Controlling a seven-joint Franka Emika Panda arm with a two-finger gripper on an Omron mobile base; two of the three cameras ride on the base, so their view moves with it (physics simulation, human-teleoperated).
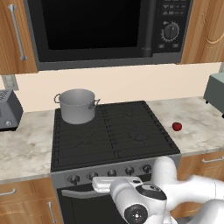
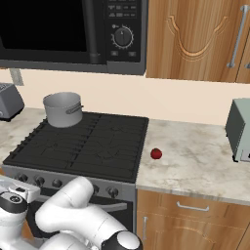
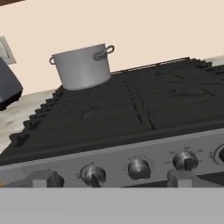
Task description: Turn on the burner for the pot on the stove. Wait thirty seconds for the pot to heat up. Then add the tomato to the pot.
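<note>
**Q:** What can you count from where you are?

**Me:** One pot (image 1: 77, 105), one tomato (image 1: 176, 126), one stove (image 1: 109, 131). Along the stove's silver front strip I count five knobs (image 1: 111, 173) in the left base view; my hand view takes in three whole ones, with more cut off at its edges. Above the stove hangs one microwave (image 1: 105, 30). On the counter (image 2: 195, 156) stands one toaster (image 1: 8, 109) to the stove's left, and one grey box-shaped appliance (image 2: 239, 129) to its right.

**Q:** And where do things lie relative to your fingers?

**Me:** My gripper (image 3: 109, 179) sits low at the stove's front, level with the knob strip, jaws spread wide and holding nothing. One fingertip (image 3: 43, 178) lines up near the left knobs, the other near the right ones. The pot stands on the stove's back left burner, well beyond my fingers. The tomato rests on the counter just right of the stove, well apart from me and from the pot.

**Q:** Anything hard to make out?

**Me:** My own arm covers part of the oven door handle (image 1: 78, 192). The knob markings are too small to read, so I cannot tell their settings.
</note>
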